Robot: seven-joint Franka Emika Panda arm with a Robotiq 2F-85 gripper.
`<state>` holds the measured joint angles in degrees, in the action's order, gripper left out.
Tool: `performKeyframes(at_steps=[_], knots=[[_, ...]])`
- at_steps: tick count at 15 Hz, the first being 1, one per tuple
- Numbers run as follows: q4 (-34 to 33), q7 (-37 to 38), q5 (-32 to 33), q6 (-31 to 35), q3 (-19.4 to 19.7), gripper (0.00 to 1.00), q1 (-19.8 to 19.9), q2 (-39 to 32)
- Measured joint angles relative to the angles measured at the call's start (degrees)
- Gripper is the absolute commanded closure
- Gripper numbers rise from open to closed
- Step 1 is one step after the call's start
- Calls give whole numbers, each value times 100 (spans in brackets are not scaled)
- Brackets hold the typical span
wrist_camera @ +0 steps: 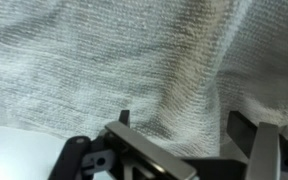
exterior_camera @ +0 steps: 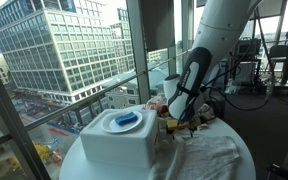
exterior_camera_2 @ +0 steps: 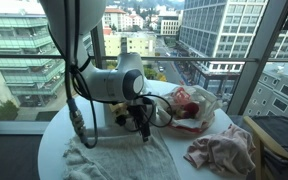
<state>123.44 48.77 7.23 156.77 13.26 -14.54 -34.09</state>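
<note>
The gripper (exterior_camera_2: 144, 127) hangs low over a white towel (exterior_camera_2: 119, 155) that lies rumpled on the round white bench (exterior_camera_2: 184, 162) by the window. The wrist view shows its fingers (wrist_camera: 124, 118) apart, one to each side, with the towel's weave (wrist_camera: 104, 60) filling the gap between them. Whether they touch the cloth I cannot tell.

Things crowd close around. In an exterior view a white box (exterior_camera: 119, 145) with a blue sponge on a plate on top (exterior_camera: 127, 120) stands just beside the gripper (exterior_camera: 184, 118). A clear bag (exterior_camera_2: 192, 105) holding something red sits behind it, near the glass. A pink cloth (exterior_camera_2: 222, 150) lies bunched, apart from the towel, toward the bench's rim. A dark cable (exterior_camera_2: 76, 120) loops down beside the arm.

The towel lies spread out, not flat. Its longer stretch runs from under the gripper out toward the bench's edge, and a soft ridge crosses it in the wrist view.
</note>
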Motion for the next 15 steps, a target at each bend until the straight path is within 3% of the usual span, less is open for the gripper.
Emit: performKeyframes(at_steps=[7, 12, 15], knots=[[1121, -968, 264, -759, -57, 0, 119, 845], [1217, -970, 496, -1087, -49, 0, 118, 976], [1200, -943, 197, -1209, -236, 0, 193, 968]])
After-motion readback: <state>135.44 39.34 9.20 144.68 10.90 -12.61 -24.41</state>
